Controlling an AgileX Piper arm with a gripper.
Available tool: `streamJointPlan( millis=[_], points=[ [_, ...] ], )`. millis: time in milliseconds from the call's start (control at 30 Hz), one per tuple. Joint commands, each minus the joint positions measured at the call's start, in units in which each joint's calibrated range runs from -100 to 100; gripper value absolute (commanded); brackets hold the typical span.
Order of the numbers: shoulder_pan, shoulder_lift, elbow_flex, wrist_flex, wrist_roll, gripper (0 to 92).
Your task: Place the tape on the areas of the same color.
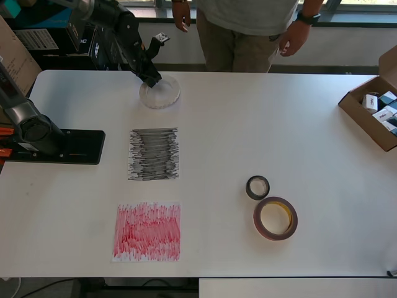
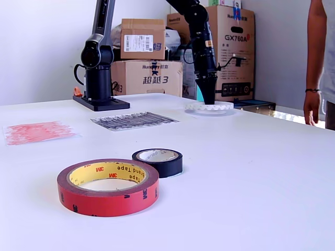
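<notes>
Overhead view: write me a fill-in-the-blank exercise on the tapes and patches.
1. The small black tape touches the ____ tape roll.
2. The gripper is down at the ____ tape roll.
3. No tape lies on the red patch or the ____ patch.
4. The black patch lies between the red patch and the ____ roll.

Missing: reddish-brown; whitish; black; whitish

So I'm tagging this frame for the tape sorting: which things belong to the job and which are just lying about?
Job:
black tape
red tape
whitish tape
black patch
red patch
gripper, down at the whitish tape

Lying about:
open carton of small boxes
stacked cardboard boxes
</notes>
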Motion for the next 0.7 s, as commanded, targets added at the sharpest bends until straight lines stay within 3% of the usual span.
streamJointPlan(
  millis=[0, 467, 667],
  points=[
    [-0.01, -0.30, 0.61, -1.53, 0.00, 0.0],
    [-0.01, 1.85, 0.52, -1.78, -0.25, 1.0],
    [-0.01, 1.85, 0.43, -1.78, -0.33, 23.5]
  ],
)
